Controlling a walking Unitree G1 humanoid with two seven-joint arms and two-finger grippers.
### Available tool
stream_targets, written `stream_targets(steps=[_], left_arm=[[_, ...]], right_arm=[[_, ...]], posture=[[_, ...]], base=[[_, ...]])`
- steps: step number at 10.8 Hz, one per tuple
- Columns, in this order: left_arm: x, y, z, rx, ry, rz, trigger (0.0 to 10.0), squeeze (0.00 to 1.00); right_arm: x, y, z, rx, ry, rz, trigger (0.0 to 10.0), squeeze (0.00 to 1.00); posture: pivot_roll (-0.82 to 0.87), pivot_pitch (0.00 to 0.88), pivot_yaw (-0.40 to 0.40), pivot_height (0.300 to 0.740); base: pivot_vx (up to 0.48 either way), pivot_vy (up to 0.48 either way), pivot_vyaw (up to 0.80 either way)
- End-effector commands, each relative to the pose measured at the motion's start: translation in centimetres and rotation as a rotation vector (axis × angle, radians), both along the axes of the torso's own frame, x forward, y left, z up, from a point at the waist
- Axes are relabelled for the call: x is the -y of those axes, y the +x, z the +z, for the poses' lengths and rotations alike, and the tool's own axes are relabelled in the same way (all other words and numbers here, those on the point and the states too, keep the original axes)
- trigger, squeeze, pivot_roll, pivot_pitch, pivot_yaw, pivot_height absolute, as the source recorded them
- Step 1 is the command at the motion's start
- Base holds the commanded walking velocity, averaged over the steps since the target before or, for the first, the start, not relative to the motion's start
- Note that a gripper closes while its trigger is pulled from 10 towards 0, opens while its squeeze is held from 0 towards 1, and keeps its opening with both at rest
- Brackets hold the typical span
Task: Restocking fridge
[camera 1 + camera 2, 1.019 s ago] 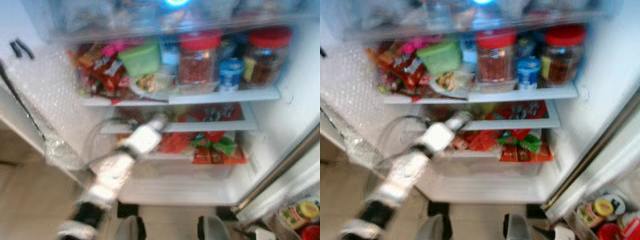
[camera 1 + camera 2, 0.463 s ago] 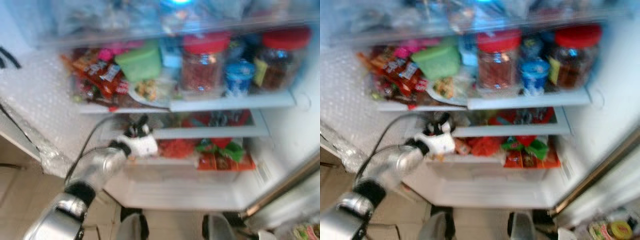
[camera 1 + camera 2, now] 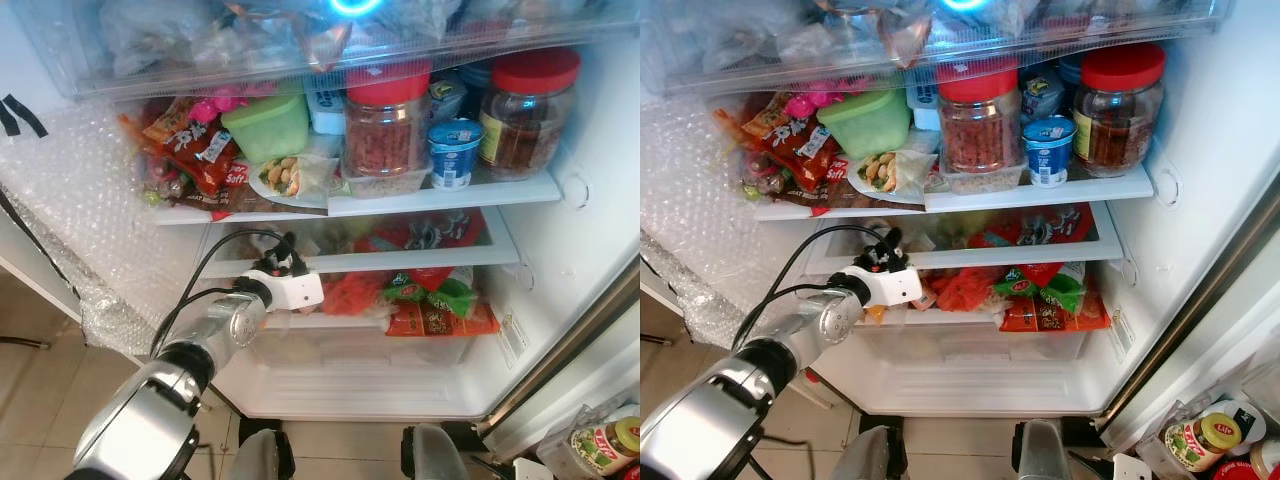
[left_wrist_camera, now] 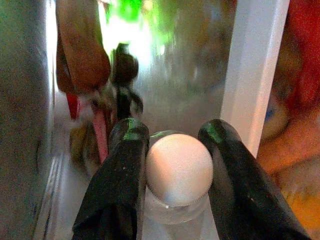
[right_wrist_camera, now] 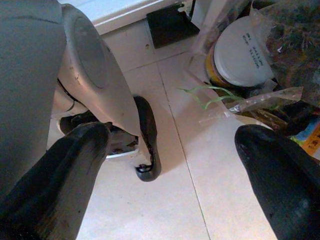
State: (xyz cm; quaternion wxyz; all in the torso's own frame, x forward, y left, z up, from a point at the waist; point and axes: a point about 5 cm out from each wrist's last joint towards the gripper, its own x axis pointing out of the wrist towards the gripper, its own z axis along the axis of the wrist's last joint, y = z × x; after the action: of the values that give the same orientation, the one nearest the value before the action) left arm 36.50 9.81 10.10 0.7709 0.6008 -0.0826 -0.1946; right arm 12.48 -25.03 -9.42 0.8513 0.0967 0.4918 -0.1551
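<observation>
Fridge packed w/ jars, snacks — left pincer clamped on white-capped bottle.

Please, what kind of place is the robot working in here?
Most likely a home kitchen, at an open fridge: jars with red lids on a shelf, snack packets beside them, tiled floor below.

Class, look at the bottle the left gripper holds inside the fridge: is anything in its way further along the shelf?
Yes. Beyond the white-capped bottle in the left gripper, a brown packet and a small dark item sit on the shelf ahead. The path is partly blocked.
</observation>
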Motion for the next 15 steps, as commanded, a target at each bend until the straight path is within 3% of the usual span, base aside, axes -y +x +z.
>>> stream_targets(steps=[1,4,5,6,8,10,15], left_arm=[[-1.5,-0.2,-1.2,-0.040,0.076,0.056,10.0,0.00],[-3.5,0.8,-0.3,0.000,0.081,0.219,10.0,0.00],[-3.8,1.0,0.1,0.015,0.059,0.252,10.0,0.16],[-4.0,1.3,0.5,0.038,0.025,0.284,10.0,1.00],[-3.2,1.3,1.1,0.099,-0.055,0.246,10.0,1.00],[-3.2,1.3,1.4,0.135,-0.068,0.228,10.0,1.00],[-3.3,0.7,0.8,0.108,-0.156,0.209,10.0,1.00]], right_arm=[[-0.4,-0.3,-0.2,0.001,0.012,-0.001,10.0,0.00],[-0.4,-0.2,-0.2,0.004,0.011,-0.004,10.0,0.00],[-0.4,-0.2,-0.2,0.003,0.011,-0.003,10.0,0.00],[-0.4,-0.2,-0.2,0.003,0.010,-0.002,10.0,0.00],[-0.4,-0.3,-0.2,0.003,0.007,-0.006,10.0,0.00],[-0.4,-0.3,-0.2,0.001,0.005,-0.005,10.0,0.00],[-0.4,-0.3,-0.2,-0.001,0.005,-0.001,10.0,0.00]], posture=[[-0.08,0.102,0.117,0.621],[-0.08,0.101,0.116,0.621],[-0.08,0.101,0.115,0.621],[-0.08,0.102,0.116,0.621],[-0.09,0.102,0.118,0.621],[-0.08,0.105,0.117,0.621],[-0.08,0.105,0.115,0.621]], base=[[0.000,0.000,0.00],[0.000,0.000,0.00],[0.000,0.000,0.00],[0.000,0.000,0.00],[0.000,0.000,0.00],[0.000,0.000,0.00],[0.000,0.000,0.00]])
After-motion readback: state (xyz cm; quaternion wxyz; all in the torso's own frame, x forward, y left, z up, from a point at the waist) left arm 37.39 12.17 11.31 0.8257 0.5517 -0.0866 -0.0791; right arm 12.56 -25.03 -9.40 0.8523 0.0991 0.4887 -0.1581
